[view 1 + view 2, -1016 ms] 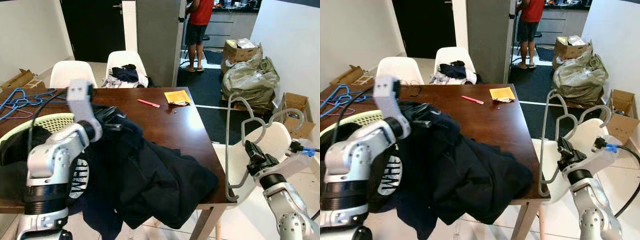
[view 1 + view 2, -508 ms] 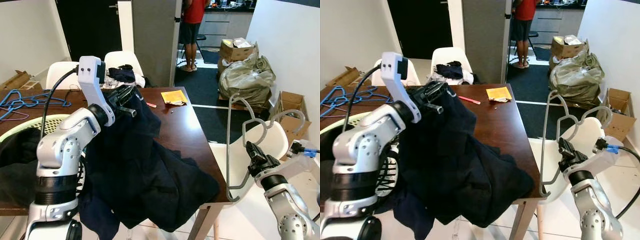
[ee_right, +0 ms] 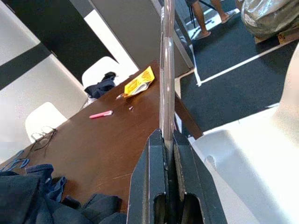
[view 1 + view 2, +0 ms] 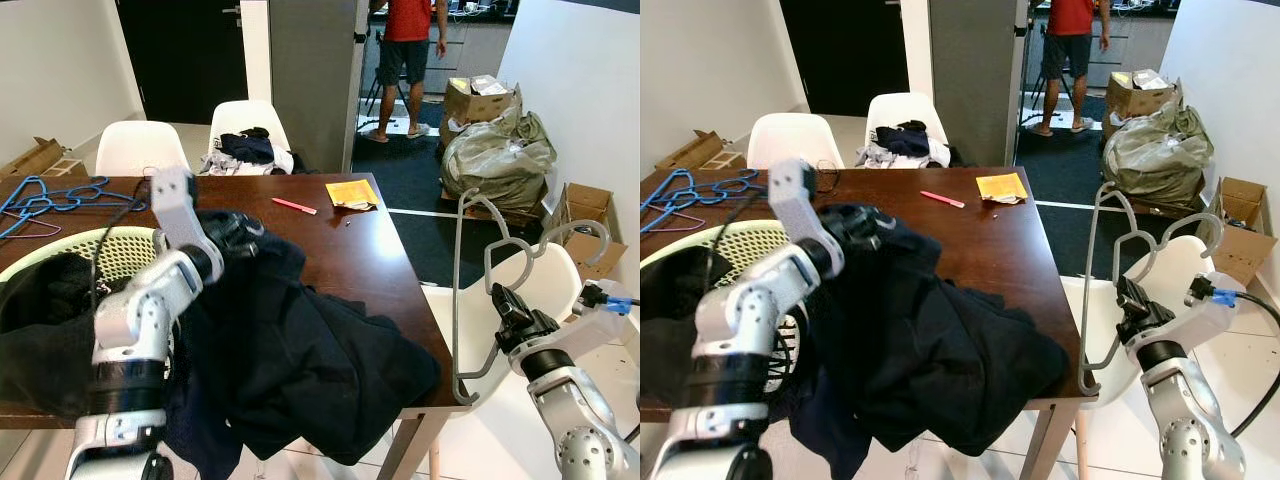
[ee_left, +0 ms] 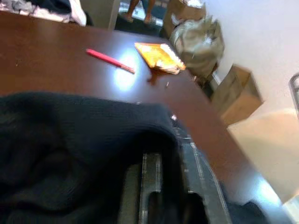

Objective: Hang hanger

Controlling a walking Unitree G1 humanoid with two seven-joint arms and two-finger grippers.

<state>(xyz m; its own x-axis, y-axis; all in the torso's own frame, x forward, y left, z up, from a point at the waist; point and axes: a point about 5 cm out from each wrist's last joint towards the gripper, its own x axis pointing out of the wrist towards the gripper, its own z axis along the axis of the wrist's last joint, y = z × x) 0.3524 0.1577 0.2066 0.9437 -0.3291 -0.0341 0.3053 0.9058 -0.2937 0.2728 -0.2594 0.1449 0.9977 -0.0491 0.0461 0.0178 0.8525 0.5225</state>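
A grey wire hanger [image 4: 458, 290] stands upright beyond the table's right edge, with my right gripper [image 4: 505, 305] shut on its lower bar. The right wrist view shows the hanger's wire [image 3: 167, 70] pinched between the closed fingers [image 3: 154, 186]. A dark navy garment [image 4: 300, 350] lies heaped over the brown table [image 4: 350, 250] and spills off its front edge. My left gripper [image 4: 240, 232] is at the garment's upper fold, shut on the cloth. In the left wrist view the dark cloth [image 5: 84, 140] drapes over the fingers [image 5: 152, 186].
A pale laundry basket [image 4: 110, 250] with dark clothes sits at the table's left. Blue hangers [image 4: 50, 195], a pink pen [image 4: 296, 206] and a yellow packet [image 4: 354, 193] lie on the table. White chairs [image 4: 540, 280] stand around it. A person [image 4: 405, 40] stands in the far doorway, near boxes and bags [image 4: 500, 150].
My left arm had held the garment a little higher half a second ago; now it is lower, close to the table. The right gripper with the hanger has stayed put.
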